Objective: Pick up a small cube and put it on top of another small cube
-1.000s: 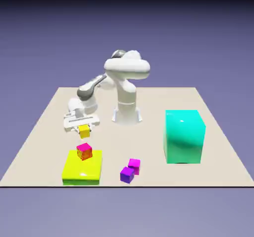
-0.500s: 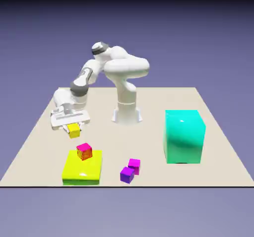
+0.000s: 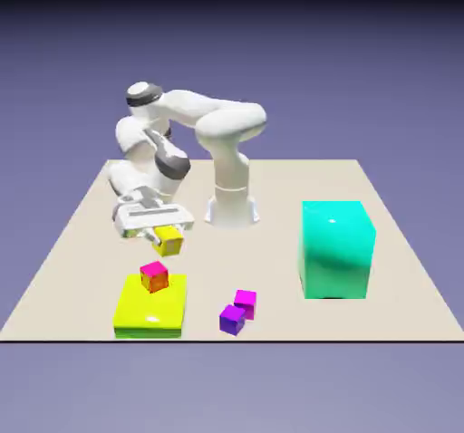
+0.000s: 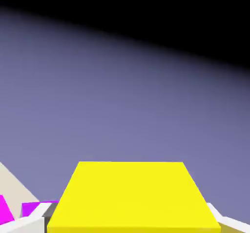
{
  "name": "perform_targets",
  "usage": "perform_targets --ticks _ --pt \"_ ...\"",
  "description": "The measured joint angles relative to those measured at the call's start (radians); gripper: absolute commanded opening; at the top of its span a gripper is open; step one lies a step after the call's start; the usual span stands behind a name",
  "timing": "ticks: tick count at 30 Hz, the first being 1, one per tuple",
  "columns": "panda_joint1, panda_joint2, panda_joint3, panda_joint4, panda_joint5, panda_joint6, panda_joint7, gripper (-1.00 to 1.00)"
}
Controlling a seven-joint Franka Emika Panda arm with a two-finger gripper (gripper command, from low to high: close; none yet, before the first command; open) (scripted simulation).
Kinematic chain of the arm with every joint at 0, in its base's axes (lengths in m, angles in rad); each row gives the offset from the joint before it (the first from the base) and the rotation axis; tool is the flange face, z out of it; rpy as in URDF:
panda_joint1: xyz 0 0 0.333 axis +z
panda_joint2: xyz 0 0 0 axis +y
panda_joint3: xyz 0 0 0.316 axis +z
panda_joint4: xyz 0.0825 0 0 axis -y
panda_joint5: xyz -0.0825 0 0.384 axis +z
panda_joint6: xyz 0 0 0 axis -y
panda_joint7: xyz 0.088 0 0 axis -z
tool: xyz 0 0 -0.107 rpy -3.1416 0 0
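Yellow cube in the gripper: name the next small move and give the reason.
Probably shift slightly toward the exterior view's left and level the hand, then lower. The gripper holds the small yellow cube tilted in the air, above and just right of the magenta-topped orange cube on the flat yellow-green block.

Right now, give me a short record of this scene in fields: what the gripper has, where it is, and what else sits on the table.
gripper: white two-finger gripper, shut on the small plain yellow cube
cube state: lifted off the table, tilted
position: above and just behind the magenta-topped orange cube
support: that cube stands on the wide flat yellow-green block
other small cubes: magenta cube and purple cube, close together
large item: big teal cube, toward the exterior view's right
hand view: yellow cube fills the bottom
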Motion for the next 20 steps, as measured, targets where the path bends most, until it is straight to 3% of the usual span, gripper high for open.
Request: perform_targets --ticks 5,12,13,20 --pt "0.157 -0.086 -0.179 -0.001 0.077 0.059 -0.103 -1.0" --pt "0.339 -0.158 -0.214 0.088 0.076 0.177 -0.117 -1.0" --pt "0.366 -0.168 -0.217 0.101 0.075 0.195 -0.118 1.0" --pt "0.186 -0.1 -0.195 0.013 0.082 0.076 -0.112 1.0"
